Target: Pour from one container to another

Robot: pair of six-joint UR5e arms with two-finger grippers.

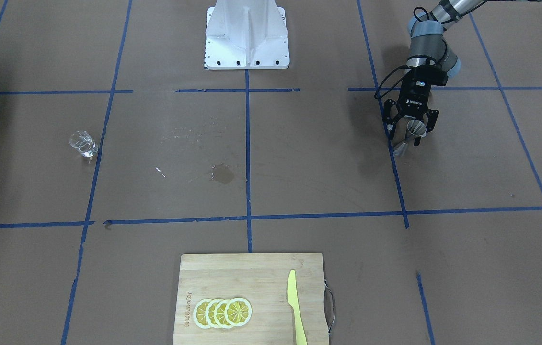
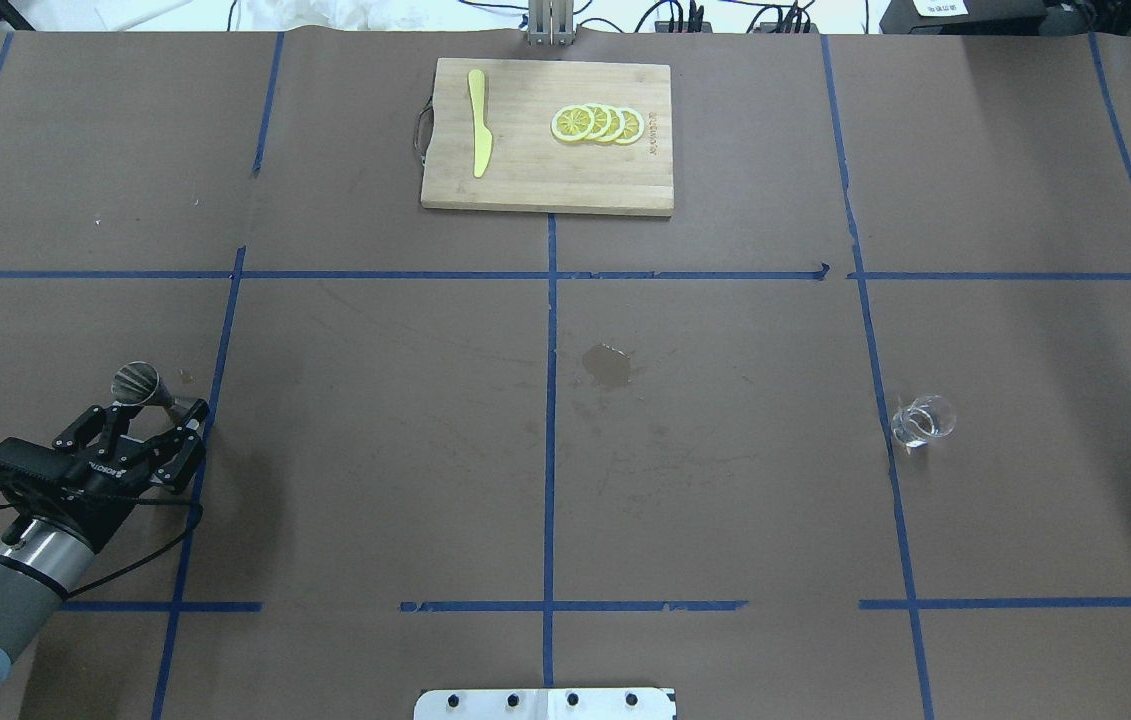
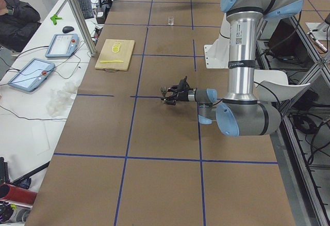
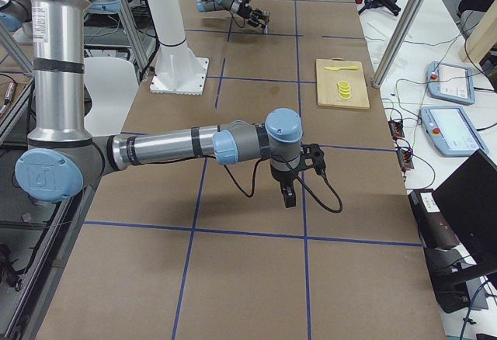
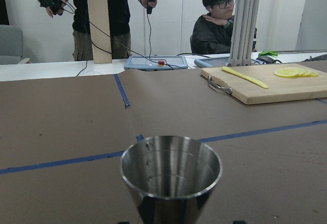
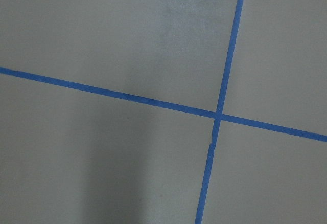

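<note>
The silver hourglass jigger (image 2: 150, 390) stands on the brown table on my left side. My left gripper (image 2: 160, 412) lies low and level at it, open, with one finger on each side of the jigger's lower half. The front-facing view shows the same jigger (image 1: 413, 129) between those spread fingers, and the left wrist view looks straight into its rim (image 5: 171, 175). The small clear glass cup (image 2: 922, 420) stands alone far to the right, next to a blue tape line, with nothing near it. My right gripper (image 4: 287, 192) points down over bare table. It is open.
A wooden cutting board (image 2: 545, 180) at the far middle edge carries lemon slices (image 2: 597, 123) and a yellow knife (image 2: 478, 135). A dark wet stain (image 2: 608, 366) marks the table centre. The white robot base (image 1: 247, 38) sits at the near edge. Operators (image 5: 219, 14) stand beyond the table.
</note>
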